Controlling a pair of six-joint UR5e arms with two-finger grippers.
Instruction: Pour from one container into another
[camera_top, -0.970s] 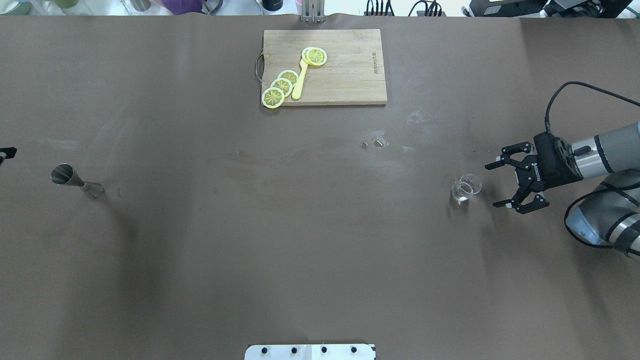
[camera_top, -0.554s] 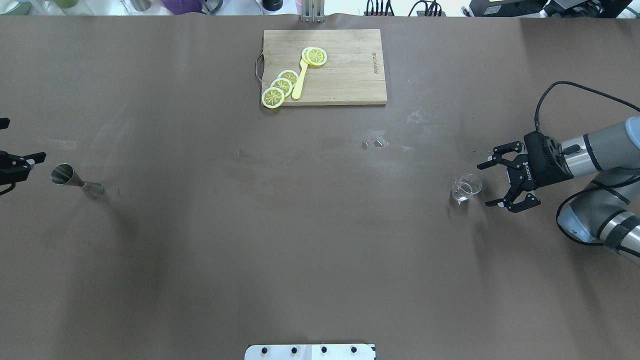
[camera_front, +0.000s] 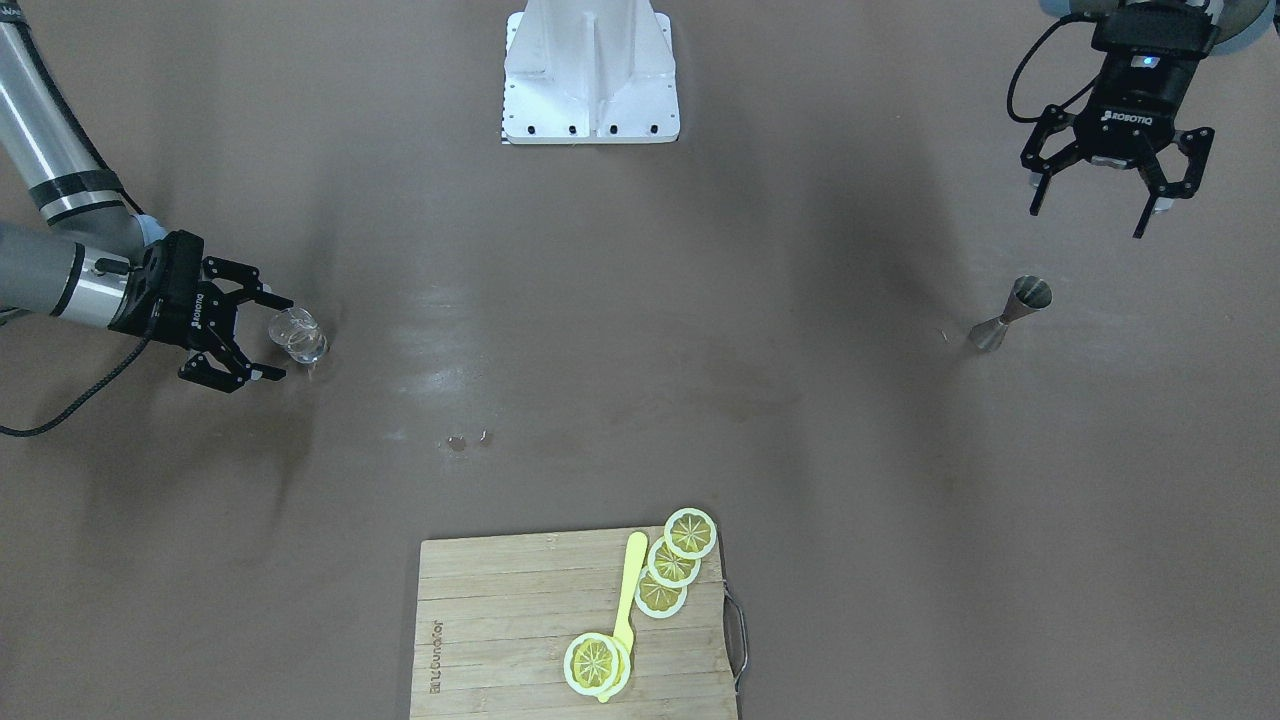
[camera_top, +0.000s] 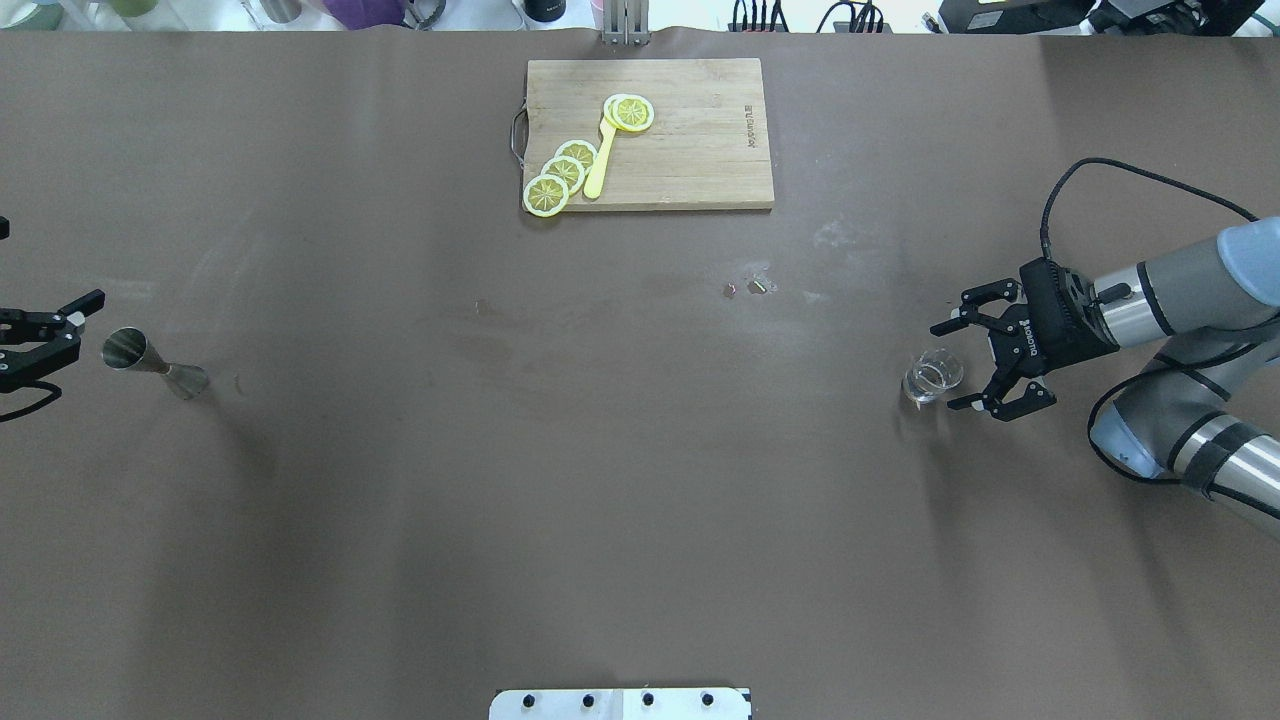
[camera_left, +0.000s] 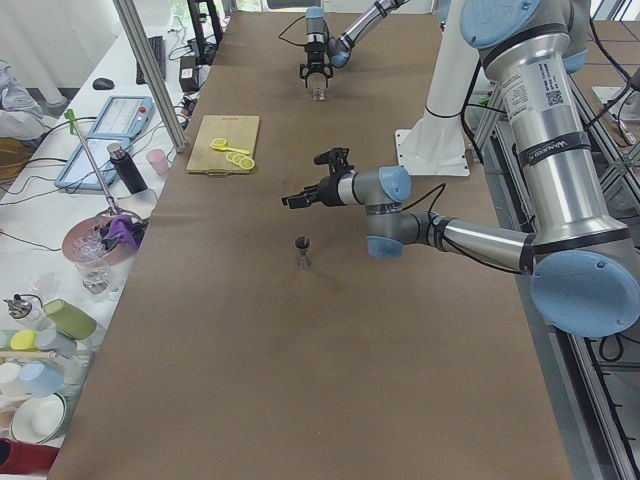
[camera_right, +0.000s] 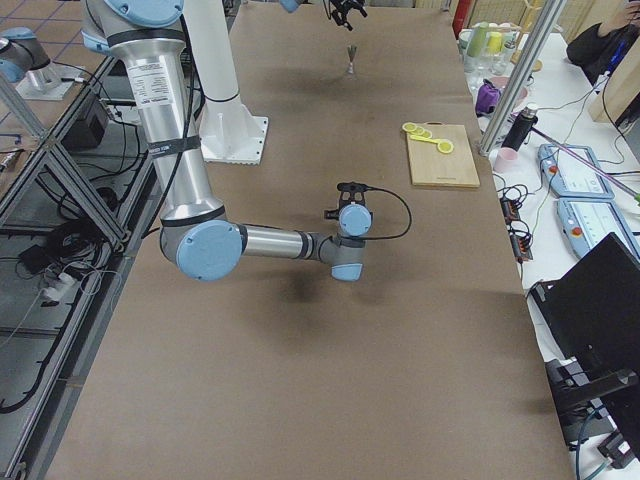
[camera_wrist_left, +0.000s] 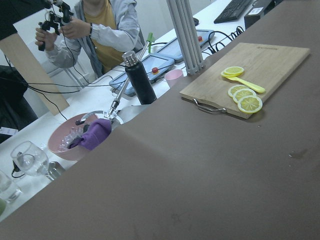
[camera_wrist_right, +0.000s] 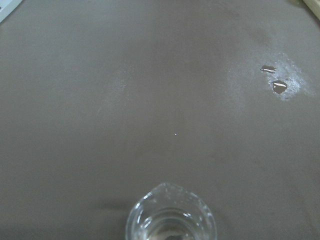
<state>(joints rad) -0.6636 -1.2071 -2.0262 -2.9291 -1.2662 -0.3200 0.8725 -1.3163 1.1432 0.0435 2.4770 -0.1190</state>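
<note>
the word "robotiq" is showing in white capitals on the black body of the left gripper (camera_front: 1090, 215), just below its wrist, and it is reading plainly in the front-facing view. the same word is running along the black body of the right gripper (camera_front: 283, 340), where it is reading sideways in the front-facing view and again in the overhead view. a dark burnt-in maker's mark is lying along one short edge of the wooden cutting board (camera_front: 500, 600), but its letters are coming out too small to make out.
</note>
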